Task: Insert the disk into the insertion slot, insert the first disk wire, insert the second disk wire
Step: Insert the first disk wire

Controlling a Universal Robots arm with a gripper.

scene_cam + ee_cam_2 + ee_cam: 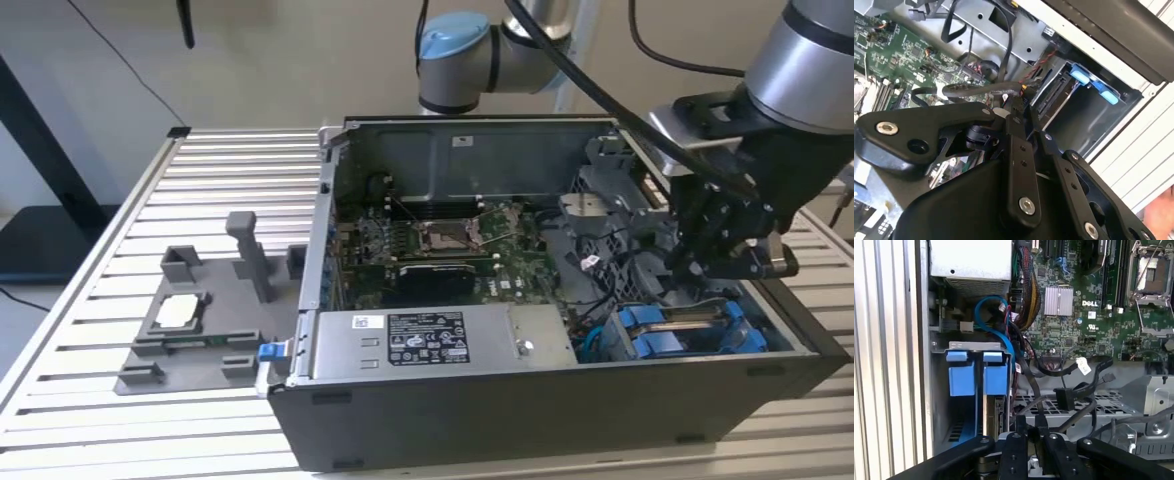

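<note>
Wrist views near insertion slot (976,345)

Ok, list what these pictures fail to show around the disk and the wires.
- First wrist view: the gripper covers the end of the disk away from its blue tab, so any wire plugged there is hidden.
- Exterior view: the gripper is beyond the insertion slot; the wires beside it are too small to follow.
- Second wrist view: the gripper's black body hides where the black cable ends.

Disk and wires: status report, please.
Hand closed on a black wire. Disk seated in the insertion slot. Loose black cables crowd alongside.
</note>
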